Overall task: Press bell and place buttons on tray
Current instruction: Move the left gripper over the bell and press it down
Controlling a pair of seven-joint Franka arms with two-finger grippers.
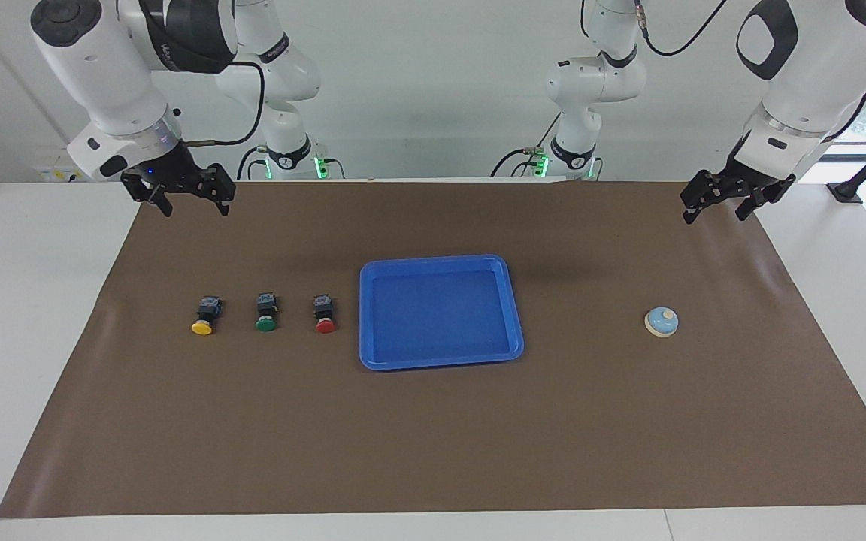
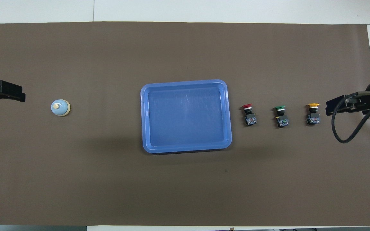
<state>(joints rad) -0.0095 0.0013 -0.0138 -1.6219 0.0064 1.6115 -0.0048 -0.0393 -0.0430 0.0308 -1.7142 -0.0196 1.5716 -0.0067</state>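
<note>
Both arms wait, left gripper (image 1: 728, 201) and right gripper (image 1: 185, 195) open, empty. Tray (image 1: 440, 263) centre; bell (image 1: 661, 321) at three o'clock, buttons (image 1: 266, 313) at nine.

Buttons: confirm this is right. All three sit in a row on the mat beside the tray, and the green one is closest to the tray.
Not quite. The red button is the one closest to the tray; the green button sits in the middle of the row, with the yellow button at the end. The facing view shows this. All three do sit on the mat beside the tray.
</note>
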